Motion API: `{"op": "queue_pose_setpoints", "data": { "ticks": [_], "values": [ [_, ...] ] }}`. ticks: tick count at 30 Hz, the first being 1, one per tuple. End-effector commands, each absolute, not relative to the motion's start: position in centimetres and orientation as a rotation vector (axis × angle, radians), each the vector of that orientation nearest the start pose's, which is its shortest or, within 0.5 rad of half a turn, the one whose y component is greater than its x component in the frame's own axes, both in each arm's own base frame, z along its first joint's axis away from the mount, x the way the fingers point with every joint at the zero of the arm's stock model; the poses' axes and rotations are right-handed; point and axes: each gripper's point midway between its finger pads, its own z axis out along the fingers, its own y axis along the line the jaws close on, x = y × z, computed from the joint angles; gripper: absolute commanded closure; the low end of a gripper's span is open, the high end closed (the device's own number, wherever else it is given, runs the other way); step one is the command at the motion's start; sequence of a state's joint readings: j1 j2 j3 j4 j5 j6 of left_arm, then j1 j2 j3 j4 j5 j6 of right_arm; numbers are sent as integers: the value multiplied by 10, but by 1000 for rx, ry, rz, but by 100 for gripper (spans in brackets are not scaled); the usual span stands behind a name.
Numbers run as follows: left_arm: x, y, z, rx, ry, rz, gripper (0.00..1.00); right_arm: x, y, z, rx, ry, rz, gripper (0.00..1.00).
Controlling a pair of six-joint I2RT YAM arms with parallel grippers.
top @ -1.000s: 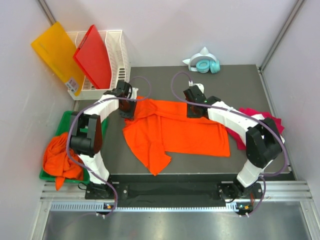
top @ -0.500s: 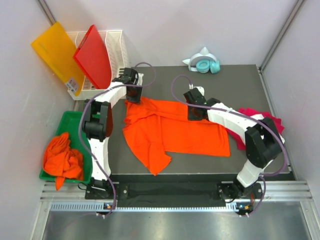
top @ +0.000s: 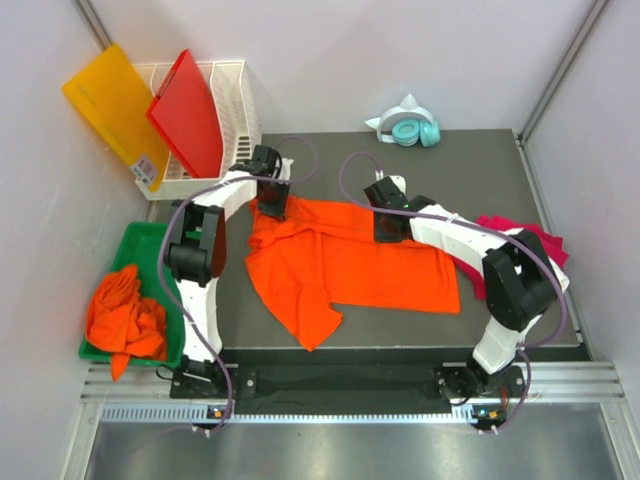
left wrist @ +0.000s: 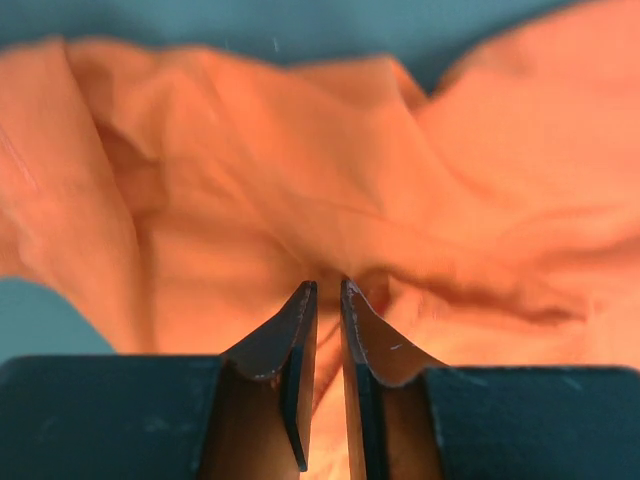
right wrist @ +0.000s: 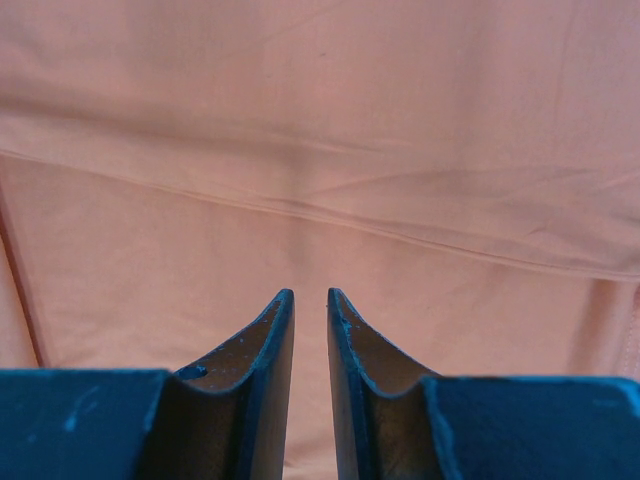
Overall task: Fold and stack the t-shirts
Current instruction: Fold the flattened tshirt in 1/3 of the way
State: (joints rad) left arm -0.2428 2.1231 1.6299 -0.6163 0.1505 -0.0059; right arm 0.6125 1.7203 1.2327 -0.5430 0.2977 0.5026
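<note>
Left gripper: jaws nearly together, thin slit between the fingers. Tips are down at rumpled orange cloth; can't tell if any is pinched. Right gripper: same thin slit, tips over flat orange cloth with a seam running across just ahead of them; nothing is pinched here.

The left gripper sits on the far edge of the orange t-shirt, at its far-left corner, and the right gripper hovers above the shirt, just inside the middle of that edge. The shirt is spread on the dark table and runs from the grippers toward the arm bases, bunched and folded over below the left gripper, flatter below the right one.

Magenta t-shirt: right of the right gripper, partly under that arm. Pile of orange t-shirts: well left of and nearer than the left gripper, in a green bin. White basket is just beyond and left of the left gripper, with a red board and a yellow-orange board leaning at it. Headphones lie beyond the right gripper.
</note>
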Motion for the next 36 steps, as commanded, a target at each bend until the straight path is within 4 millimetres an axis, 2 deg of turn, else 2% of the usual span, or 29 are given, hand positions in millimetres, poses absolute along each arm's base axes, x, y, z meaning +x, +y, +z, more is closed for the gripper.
{"op": "queue_pose_setpoints", "data": {
  "ticks": [1,3,4,12,15,21,23,26,28,29,31,32,36],
  "values": [
    [441,-146,65,374,2608,-323,80,354,221,91,-25,2497,112,80],
    [437,-145,75,373,2582,-320,80,353,222,90,-29,2499,118,80],
    [430,-143,70,371,2595,-318,80,352,221,87,-28,2503,116,80],
    [402,-144,77,393,2600,-348,80,346,222,82,-22,2513,132,80],
    [389,-151,75,429,2612,-394,80,343,223,82,-24,2514,138,80],
    [346,-177,69,657,2640,-498,82,337,220,79,-16,2516,134,80],
    [326,-187,65,766,2660,-558,82,336,218,81,-13,2509,135,80],
    [312,-194,63,833,2671,-584,83,333,218,80,-13,2513,138,80],
    [314,-194,68,818,2648,-584,84,332,217,80,-4,2511,140,80],
    [317,-194,77,814,2615,-579,85,332,218,82,-5,2507,142,80],
    [333,-192,94,777,2540,-550,85,331,218,83,-4,2505,144,80],
    [341,-191,109,733,2493,-539,84,331,218,85,1,2498,147,80],
    [388,-180,157,574,2335,-495,82,327,216,88,8,2494,143,80]
  ]
}}
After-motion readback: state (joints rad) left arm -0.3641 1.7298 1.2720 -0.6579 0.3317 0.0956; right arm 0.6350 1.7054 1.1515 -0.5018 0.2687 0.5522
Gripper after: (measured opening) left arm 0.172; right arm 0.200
